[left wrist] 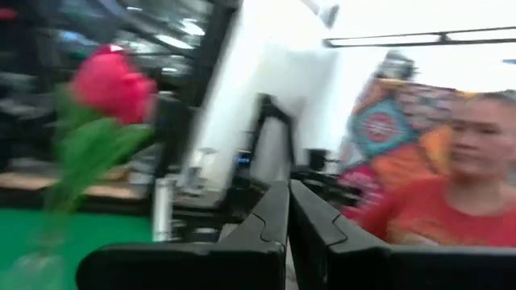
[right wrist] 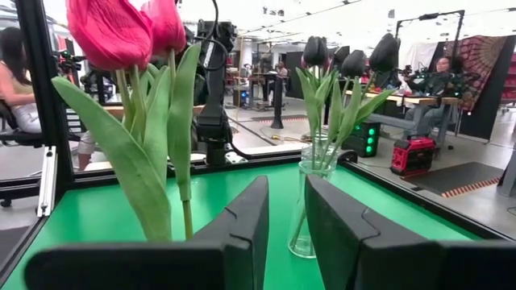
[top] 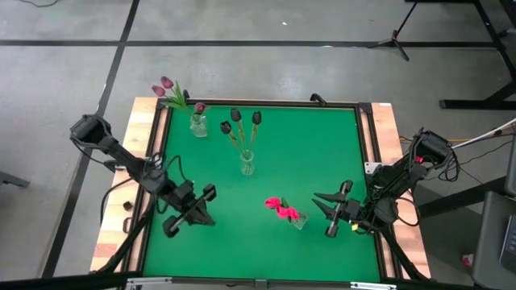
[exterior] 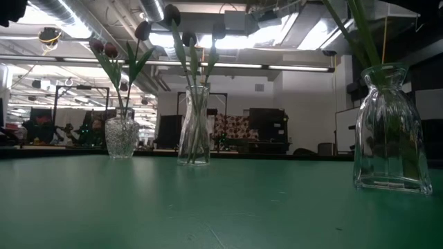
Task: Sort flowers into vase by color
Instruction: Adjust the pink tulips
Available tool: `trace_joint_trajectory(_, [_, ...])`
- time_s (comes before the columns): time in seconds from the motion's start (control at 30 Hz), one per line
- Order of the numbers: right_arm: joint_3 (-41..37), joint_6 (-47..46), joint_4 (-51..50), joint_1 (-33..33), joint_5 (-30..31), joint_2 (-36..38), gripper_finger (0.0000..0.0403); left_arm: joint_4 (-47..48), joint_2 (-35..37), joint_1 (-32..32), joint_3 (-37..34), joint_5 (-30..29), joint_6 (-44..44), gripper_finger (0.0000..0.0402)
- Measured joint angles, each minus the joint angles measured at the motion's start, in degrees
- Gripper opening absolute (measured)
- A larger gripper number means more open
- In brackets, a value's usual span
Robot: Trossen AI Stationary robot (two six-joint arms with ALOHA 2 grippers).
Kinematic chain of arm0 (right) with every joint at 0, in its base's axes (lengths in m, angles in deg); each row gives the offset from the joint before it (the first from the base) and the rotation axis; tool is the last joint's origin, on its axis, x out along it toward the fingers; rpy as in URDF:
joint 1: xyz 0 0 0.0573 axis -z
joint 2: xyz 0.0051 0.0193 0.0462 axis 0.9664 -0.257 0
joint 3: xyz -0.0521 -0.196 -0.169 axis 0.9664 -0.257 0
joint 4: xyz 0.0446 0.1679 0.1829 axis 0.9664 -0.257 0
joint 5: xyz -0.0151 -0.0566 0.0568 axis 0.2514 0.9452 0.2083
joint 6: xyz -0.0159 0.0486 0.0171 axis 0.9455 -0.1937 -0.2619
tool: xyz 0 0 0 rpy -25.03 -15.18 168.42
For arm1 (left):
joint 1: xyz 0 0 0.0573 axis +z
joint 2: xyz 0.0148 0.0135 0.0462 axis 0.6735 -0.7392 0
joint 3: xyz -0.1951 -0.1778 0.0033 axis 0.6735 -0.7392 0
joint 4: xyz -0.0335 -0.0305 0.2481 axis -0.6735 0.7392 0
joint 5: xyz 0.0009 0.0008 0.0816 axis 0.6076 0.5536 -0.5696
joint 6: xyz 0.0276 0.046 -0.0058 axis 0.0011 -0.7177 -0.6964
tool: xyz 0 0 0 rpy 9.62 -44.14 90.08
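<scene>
Three glass vases stand on the green mat (top: 322, 137). The far-left vase (top: 197, 125) holds mauve tulips (top: 165, 84). The middle vase (top: 247, 163) holds near-black tulips (top: 236, 117). The near-right vase (top: 298, 220) holds pink-red tulips (top: 280, 207). All stems stick down into their vases. My left gripper (top: 212, 192) is shut and hangs left of the pink-red tulips (left wrist: 113, 84), holding nothing. My right gripper (right wrist: 286, 225) is open just right of those tulips (right wrist: 113, 32), with nothing between its fingers. It points toward the dark tulips (right wrist: 314, 50).
A black frame (top: 149, 153) borders the mat. Bare mat lies along the near edge between the two arms and at the far right. Beyond the table a person (left wrist: 451, 193) in red sits in the left wrist view. The low view shows only the vases (exterior: 194, 124), no gripper.
</scene>
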Motion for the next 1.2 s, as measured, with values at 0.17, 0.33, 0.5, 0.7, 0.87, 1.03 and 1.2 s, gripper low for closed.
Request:
trace_joint_trajectory(0.17, [0.0,0.0,0.0,0.0,0.0,0.0,0.0083,-0.2,-3.0,0.1,0.0,-18.9,3.1,0.0000])
trace_joint_trajectory(0.33, [0.0,0.0,0.0,0.0,0.0,0.0,0.0083,-1.1,-7.0,0.1,0.1,-27.5,5.5,0.0000])
trace_joint_trajectory(0.5, [0.0,0.0,0.0,0.0,0.0,0.0,0.0083,-0.2,-11.8,0.3,3.1,-27.6,5.2,0.0000])
trace_joint_trajectory(0.7, [0.0,-0.4,0.0,0.0,0.0,0.0,0.0083,-0.4,-16.9,2.6,9.9,-29.4,-3.3,0.0000])
trace_joint_trajectory(0.87, [0.0,-0.5,0.0,0.0,0.0,0.0,0.0083,3.8,-20.5,5.5,16.4,-33.4,-4.9,0.0000])
trace_joint_trajectory(1.03, [0.0,-1.6,-0.1,0.0,-0.4,0.0,0.0083,10.2,-23.4,7.9,23.2,-33.4,-3.2,0.0000])
trace_joint_trajectory(1.2, [0.0,-3.3,-1.6,0.0,-0.5,0.0,0.0083,13.0,-24.0,8.4,27.6,-33.3,-6.1,0.0000])
